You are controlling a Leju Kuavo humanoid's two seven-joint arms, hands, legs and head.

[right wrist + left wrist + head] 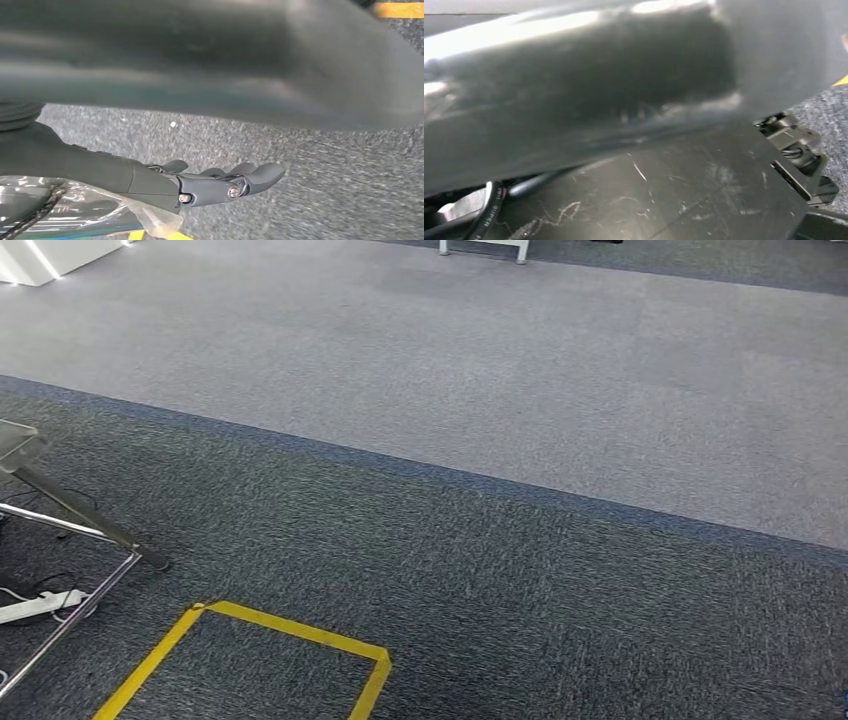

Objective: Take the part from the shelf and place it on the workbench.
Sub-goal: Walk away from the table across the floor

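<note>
Head view: grey carpet point(500, 390), yellow tape outline point(290, 635). Right hand point(225, 182) hangs empty over carpet, fingers extended. Left hand state unclear.

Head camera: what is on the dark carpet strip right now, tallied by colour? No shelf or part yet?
Yellow: 1, tape outline
White: 1, power strip
Silver: 1, metal stand frame
Total: 3
No shelf or part is among them.
</note>
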